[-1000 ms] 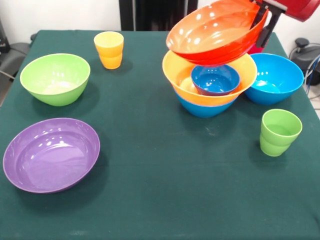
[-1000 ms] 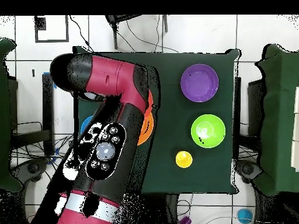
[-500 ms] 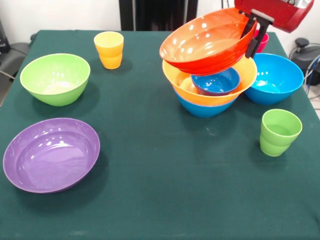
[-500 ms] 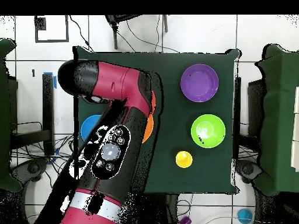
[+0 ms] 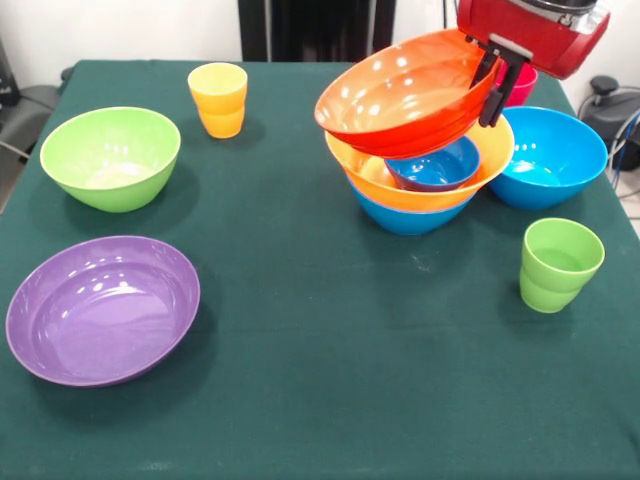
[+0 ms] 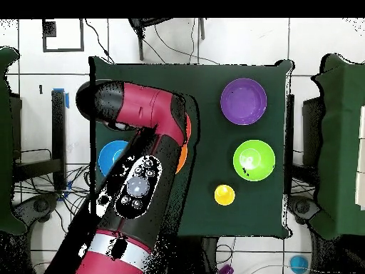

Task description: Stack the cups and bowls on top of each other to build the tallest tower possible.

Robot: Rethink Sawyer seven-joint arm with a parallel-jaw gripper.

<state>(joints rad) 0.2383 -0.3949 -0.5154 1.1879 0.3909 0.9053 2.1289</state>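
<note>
The red and black arm [image 6: 135, 171] enters the front view at the upper right, and its red wrist housing [image 5: 530, 30] sits at the top edge. The pincer [image 5: 490, 75] points downward, its dark fingers [image 5: 488, 90] clamped on the rim of the tilted orange-red bowl [image 5: 400, 95], holding it raised. In the overhead view the arm extends diagonally from the base and bends at the elbow.

The gripper [image 5: 492, 82] has carried the tilted orange-red bowl [image 5: 405, 92] toward 9 o'clock and slightly down, uncovering more of the pink cup [image 5: 520, 85] but covering more of the small blue bowl [image 5: 550, 155].
</note>
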